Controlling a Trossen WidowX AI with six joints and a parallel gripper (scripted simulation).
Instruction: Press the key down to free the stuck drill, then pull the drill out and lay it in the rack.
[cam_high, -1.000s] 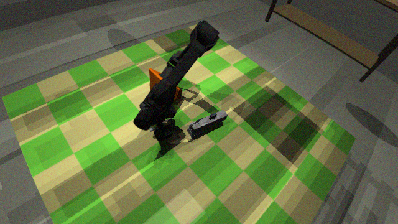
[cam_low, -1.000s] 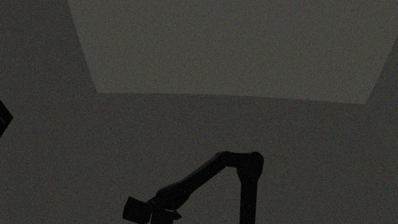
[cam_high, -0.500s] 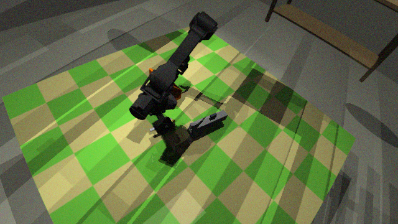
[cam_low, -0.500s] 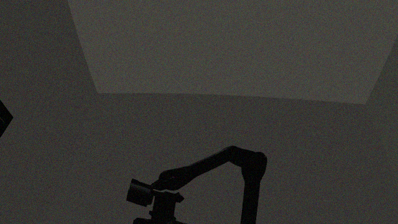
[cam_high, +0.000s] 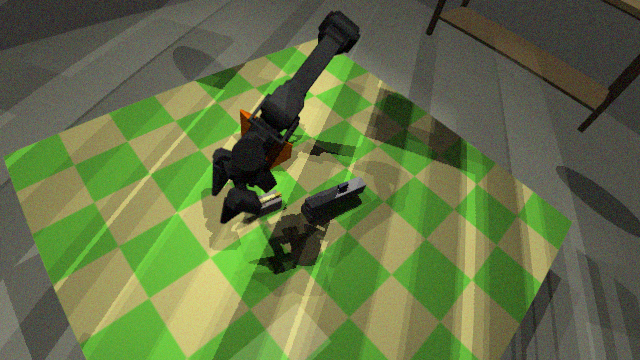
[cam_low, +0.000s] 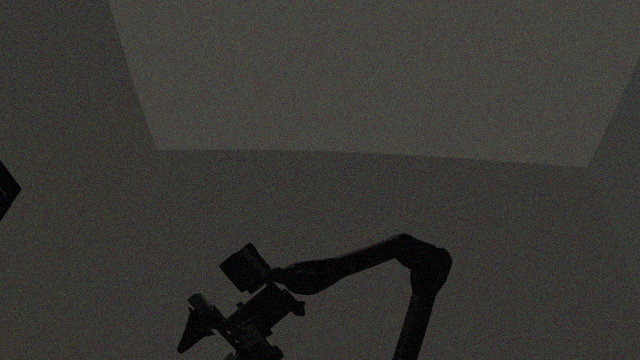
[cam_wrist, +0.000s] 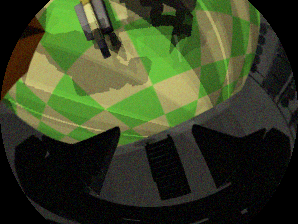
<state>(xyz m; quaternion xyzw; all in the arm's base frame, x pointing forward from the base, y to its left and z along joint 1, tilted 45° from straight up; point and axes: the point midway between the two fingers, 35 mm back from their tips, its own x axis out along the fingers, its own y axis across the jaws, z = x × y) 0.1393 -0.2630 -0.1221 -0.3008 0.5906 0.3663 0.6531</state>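
Note:
My gripper (cam_high: 219, 207) (cam_wrist: 157, 130) is wide open and empty, raised above the mat. A small light grey rack (cam_high: 272, 204) (cam_wrist: 101, 14) stands beyond it, partly hidden by a finger in the top view. A yellow-bodied piece, seemingly the drill (cam_high: 270, 197) (cam_wrist: 89, 13), lies between its two walls; a thin dark end sticks out in the wrist view. A long dark grey block (cam_high: 327, 201) lies to the right, with a small dark raised piece, seemingly the key (cam_high: 342, 188), on top. The exterior view shows only the arm, with the gripper partly cut off.
An orange angled object (cam_high: 282, 154) (cam_wrist: 17, 62) stands behind the gripper, partly hidden by the arm. The green and tan checkered mat (cam_high: 195, 320) (cam_wrist: 177, 90) carries dark shadows from the arm. A wooden shelf (cam_high: 525, 55) stands beyond the mat at the upper right.

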